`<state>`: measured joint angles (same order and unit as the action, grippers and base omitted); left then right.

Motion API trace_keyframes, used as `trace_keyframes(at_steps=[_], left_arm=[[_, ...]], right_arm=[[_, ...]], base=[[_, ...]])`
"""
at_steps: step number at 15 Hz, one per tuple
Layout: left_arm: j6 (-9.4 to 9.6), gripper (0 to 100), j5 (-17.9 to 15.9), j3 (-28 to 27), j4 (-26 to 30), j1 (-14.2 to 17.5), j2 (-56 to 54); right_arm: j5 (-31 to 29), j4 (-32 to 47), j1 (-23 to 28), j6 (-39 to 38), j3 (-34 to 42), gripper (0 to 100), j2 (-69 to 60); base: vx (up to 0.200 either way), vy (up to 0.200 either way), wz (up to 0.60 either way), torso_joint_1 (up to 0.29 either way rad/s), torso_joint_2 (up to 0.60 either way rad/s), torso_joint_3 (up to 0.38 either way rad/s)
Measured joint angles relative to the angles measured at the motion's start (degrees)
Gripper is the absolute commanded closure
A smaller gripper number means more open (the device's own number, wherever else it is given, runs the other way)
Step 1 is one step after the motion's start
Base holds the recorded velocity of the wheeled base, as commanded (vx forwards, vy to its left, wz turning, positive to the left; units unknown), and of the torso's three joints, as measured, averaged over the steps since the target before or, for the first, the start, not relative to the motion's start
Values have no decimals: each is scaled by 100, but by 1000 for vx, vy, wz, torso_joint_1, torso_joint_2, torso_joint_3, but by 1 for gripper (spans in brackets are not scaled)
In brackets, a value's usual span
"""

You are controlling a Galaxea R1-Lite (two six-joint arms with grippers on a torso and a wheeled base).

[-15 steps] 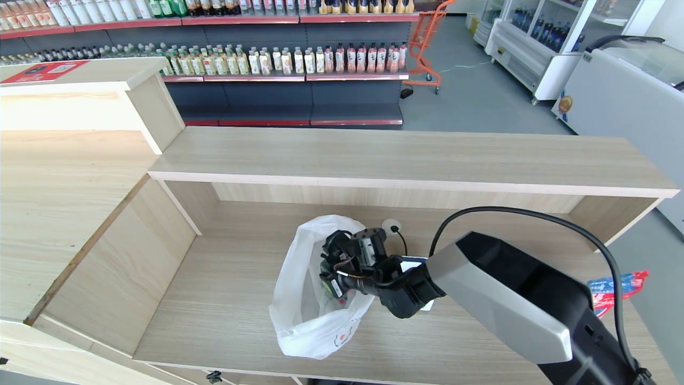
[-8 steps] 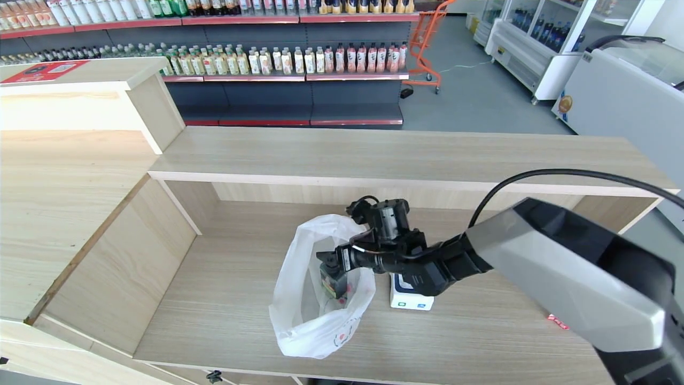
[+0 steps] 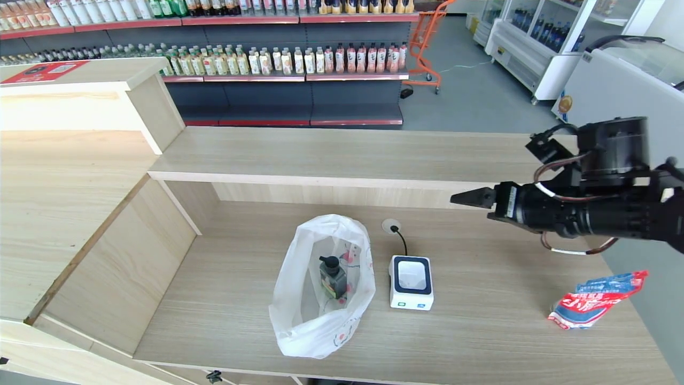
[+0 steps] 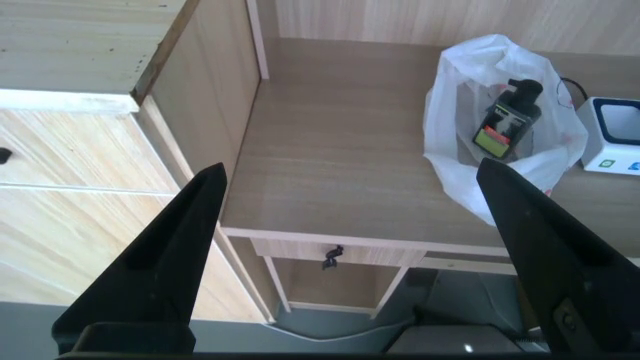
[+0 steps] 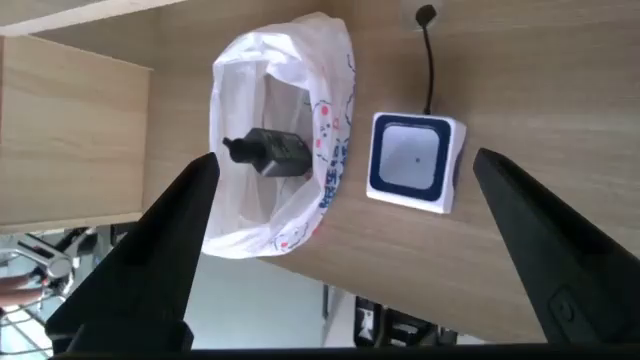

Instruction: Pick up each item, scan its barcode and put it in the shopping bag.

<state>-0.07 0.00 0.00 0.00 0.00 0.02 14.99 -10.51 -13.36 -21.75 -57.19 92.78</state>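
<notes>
One item bagged, one left on the tabletop (image 3: 481, 331).
The white shopping bag (image 3: 299, 315) stands open. The right claw (image 5: 345, 162), raised over the tabletop, and the left claw (image 4: 350, 168) are both spread and empty. The scanner (image 3: 411, 275) sits just beside the bag. The red-and-blue pouch (image 3: 596, 299) lies well apart, apparently not yet scanned. The dark pump bottle (image 3: 332, 278) sits inside the bag.

Right gripper (image 3: 466, 198): we log it withdrawn from the mouth of the shopping bag (image 3: 299, 321) at frame centre to the upper right of the frame, jaws spread, nothing between them. Pump bottle (image 3: 332, 277): now let go, standing free inside the bag. Scanner (image 3: 411, 275) and red-blue packet (image 3: 596, 299), lower right: no longer covered by the arm.
</notes>
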Motion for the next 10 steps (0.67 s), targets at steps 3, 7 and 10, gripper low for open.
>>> trace_keyframes(at_steps=[3,7,10], left_arm=[[0,0,0,0,0,0,0],[0,0,0,0,0,0,0],[-13,0,0,0,0,0,0]], right_arm=[[39,661,758,-56,551,0,-1173],[22,1321,1179,-74,717,0,-1837],[-49,1395,1240,-74,684,0,-2060]], base=[[0,0,0,0,0,0],[0,0,0,0,0,0],[-200,0,0,14,7,1]])
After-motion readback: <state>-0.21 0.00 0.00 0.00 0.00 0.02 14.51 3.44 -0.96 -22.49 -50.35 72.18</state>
